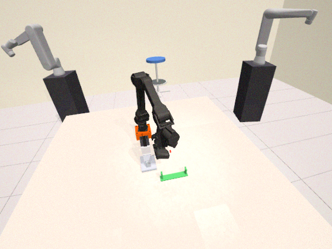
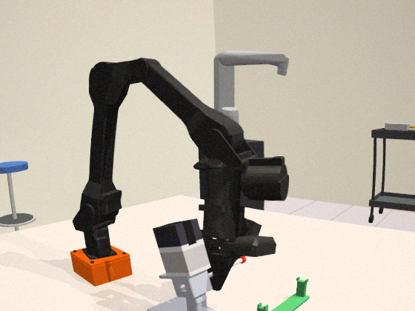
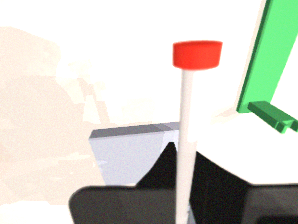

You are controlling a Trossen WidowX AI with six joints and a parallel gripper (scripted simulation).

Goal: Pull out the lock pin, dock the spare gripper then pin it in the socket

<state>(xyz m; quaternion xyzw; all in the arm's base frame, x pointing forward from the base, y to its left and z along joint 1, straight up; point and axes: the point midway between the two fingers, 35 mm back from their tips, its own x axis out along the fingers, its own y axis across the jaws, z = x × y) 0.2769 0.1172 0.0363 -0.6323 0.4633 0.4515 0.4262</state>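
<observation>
With the gripper [image 2: 221, 281] pinching the red-capped lock pin [image 3: 186, 145] beside the mount [image 2: 185, 259], the spare gripper appears docked in the socket, green cradle [image 1: 174, 175] just ahead empty, leaving pin insertion and release.

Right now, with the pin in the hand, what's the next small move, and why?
Probably slide the pin sideways, tip first, into the grey mount. The hand is shut on the pin's shaft beside the mount, the dark spare tool already sits on top of it, and the green stand holds nothing. How far the tip has entered is hidden.
</observation>
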